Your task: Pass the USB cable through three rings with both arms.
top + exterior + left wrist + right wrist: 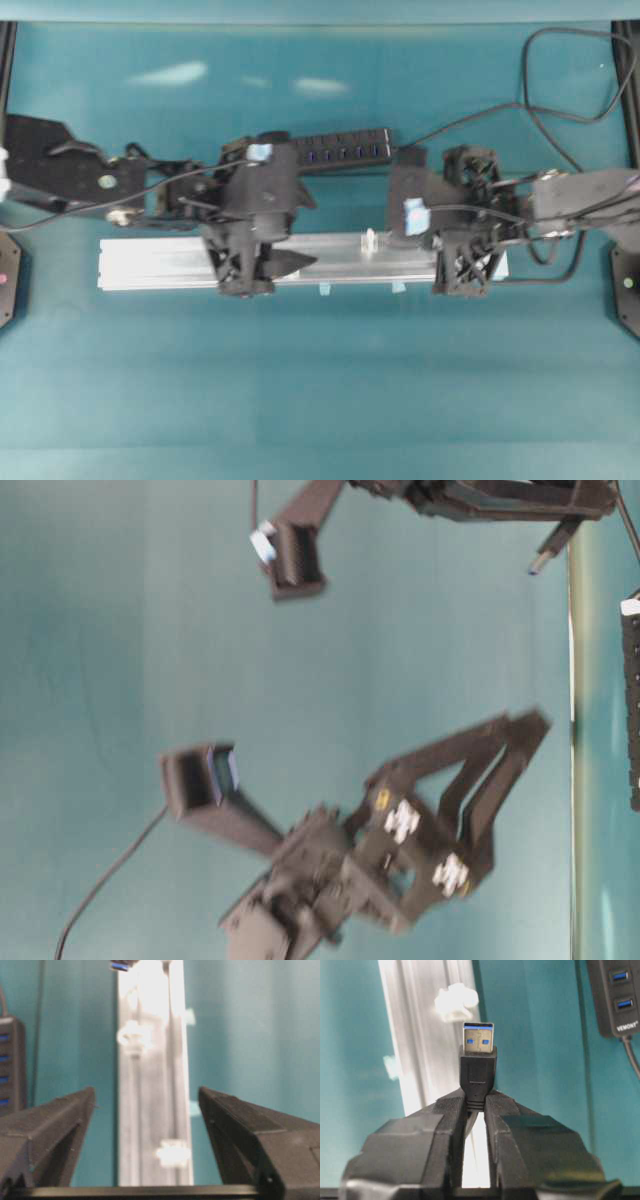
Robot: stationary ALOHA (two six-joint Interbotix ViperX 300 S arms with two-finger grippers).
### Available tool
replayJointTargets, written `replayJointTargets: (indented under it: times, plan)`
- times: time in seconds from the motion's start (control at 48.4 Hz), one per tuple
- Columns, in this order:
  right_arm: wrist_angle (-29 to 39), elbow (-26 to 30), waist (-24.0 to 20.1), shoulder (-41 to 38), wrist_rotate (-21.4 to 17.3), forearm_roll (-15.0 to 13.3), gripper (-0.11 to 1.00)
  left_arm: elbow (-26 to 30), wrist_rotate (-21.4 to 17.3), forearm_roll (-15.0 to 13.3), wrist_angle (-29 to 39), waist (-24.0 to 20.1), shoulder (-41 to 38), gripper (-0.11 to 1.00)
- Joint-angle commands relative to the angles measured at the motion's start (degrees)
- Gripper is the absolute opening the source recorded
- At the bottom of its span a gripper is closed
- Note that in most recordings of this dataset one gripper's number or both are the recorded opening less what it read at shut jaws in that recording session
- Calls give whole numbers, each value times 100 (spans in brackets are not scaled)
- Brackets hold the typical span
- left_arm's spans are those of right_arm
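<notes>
Overhead exterior view hides a good deal: both black lattice-wristed arms hang over the long silver aluminium rail [160,262], so only one small whitish translucent plastic ring [369,240] shows there, between the two wrists. The left wrist view gives two pale rings, one near [172,1153] between the jaws and one farther up the rail [134,1039], both washed out by glare. The right wrist view shows one [455,1001], just beyond the plug and to its left. A third ring I cannot pick out anywhere with certainty.

The right gripper [476,1105] is pressed together on the black plug of the USB cable [478,1067]. Its metal end with the blue tongue sticks straight out past the fingertips, its long axis running along the rail. A short piece of the thin cord behind the plug shows between the jaws.

The left gripper [145,1105] stands spread wide with nothing in it, one jaw on either side of the rail.

A black bar-shaped hub with blue sockets [345,150] lies beyond the rail, just behind the left wrist. The table-level view is too blurred to add much.
</notes>
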State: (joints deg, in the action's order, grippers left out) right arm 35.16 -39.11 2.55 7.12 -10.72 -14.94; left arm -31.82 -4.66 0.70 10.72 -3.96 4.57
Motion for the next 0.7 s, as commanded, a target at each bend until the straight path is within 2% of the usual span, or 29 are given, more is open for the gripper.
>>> replayJointTargets:
  times: [0.0,0.227,0.681]
  plan:
    - [44,176,26,-176,176,-9,-8,-26,0,18,-44,-18,246,91]
    - [88,343,26,-624,246,9,-8,-132,9,9,-53,-26,431,90]
    - [158,290,44,-765,255,18,-8,-158,9,18,-62,-44,457,90]
